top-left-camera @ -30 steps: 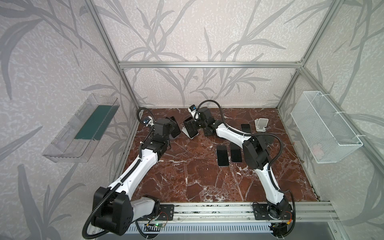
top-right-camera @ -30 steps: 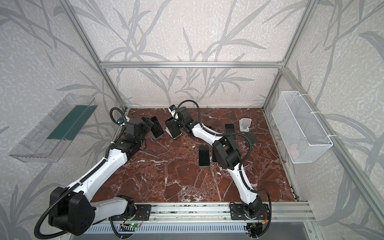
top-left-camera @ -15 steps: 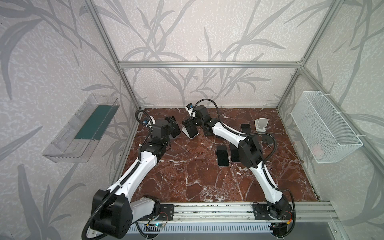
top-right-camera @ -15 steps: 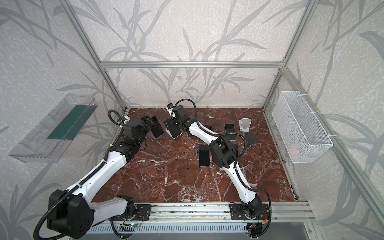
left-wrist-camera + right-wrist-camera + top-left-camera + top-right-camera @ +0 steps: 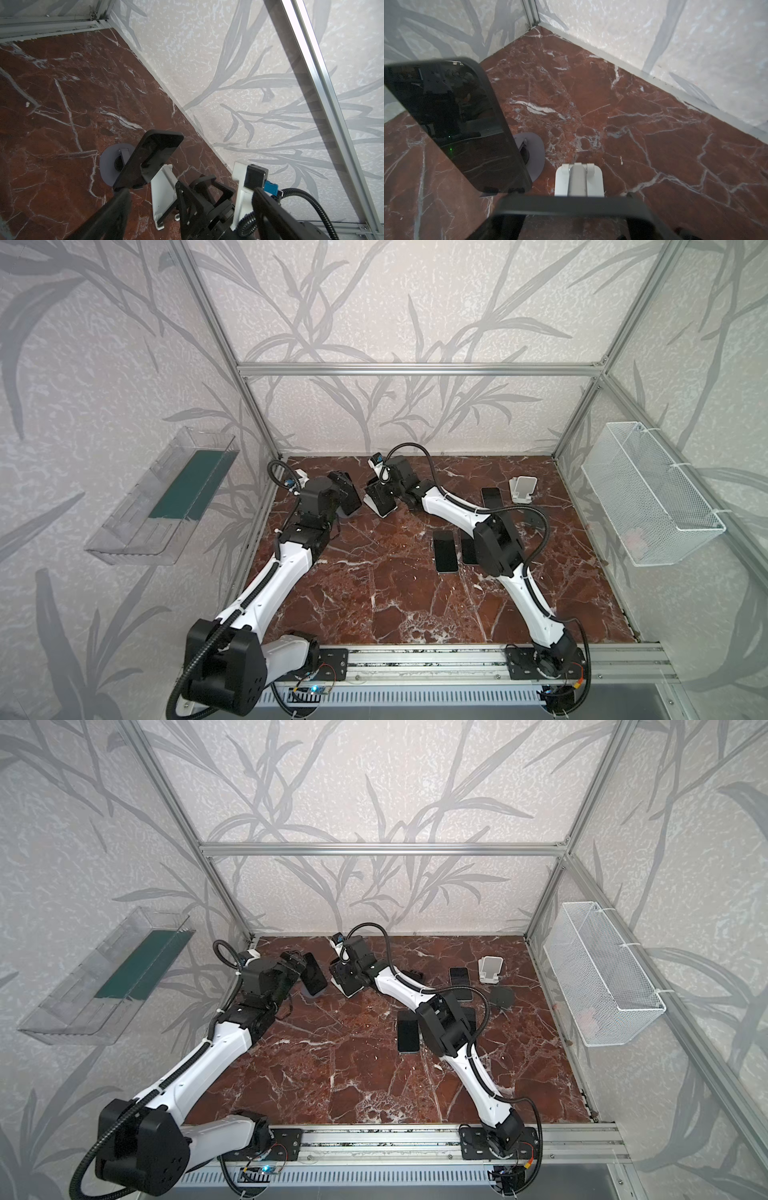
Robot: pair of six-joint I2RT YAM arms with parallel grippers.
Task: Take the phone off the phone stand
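Not removed yet: the glossy black slab phone (image 5: 149, 155) leans on its grey round-base stand (image 5: 107, 164), lower centre. My left tool (image 5: 136, 185) is open, short of it, right tool (image 5: 382, 499) near; whether the right one grips, I cannot tell.

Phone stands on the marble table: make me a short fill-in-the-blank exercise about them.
The back-left phone stands over a round ___ base.
The middle phone leans on a ___ stand.
The wire basket hangs on the ___ wall in both top views.
The back-right white stand holds ___ phone.
Missing: gray, white, right, no.

phone stand (image 5: 593, 182) front hidden; flat phone (image 5: 468, 551) mostly under right arm (image 5: 496, 547)
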